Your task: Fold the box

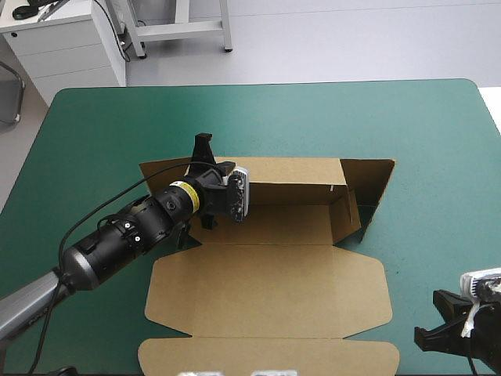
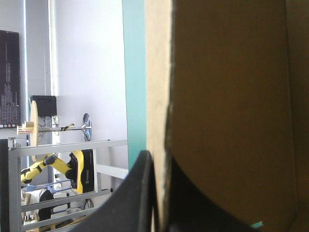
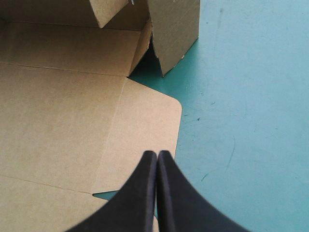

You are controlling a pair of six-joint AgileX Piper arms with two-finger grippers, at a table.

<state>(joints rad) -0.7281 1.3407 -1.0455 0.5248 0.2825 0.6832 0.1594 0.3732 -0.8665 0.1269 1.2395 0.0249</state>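
Seen from above, the left gripper is at the left end of the box. Its arm reaches in over the left side of the table. The wrist hides the fingers there, so that view does not show how they stand. The left wrist view does. One black finger lies on each side of an upright edge of brown board, pinching it, and a strip of teal-green cover runs beside the board.

The box lies in the middle of the table, toward the near edge. Only the high view takes it in whole. The back wall stands along the far side, with the tray floor open in front of it. The lid lies flat on the cover, reaching toward the near edge. At the right end a wall is raised and leaning, and an outer flap splays away past it. The right wrist view shows these two pieces from closer, with a wedge of cover between them at their foot.

The right gripper is over the table's near right corner. From above it is a dark shape clear of the box. Its own view shows the fingers pressed together in one pointed arch, holding nothing. The lid's rounded right corner and bare cover lie ahead.
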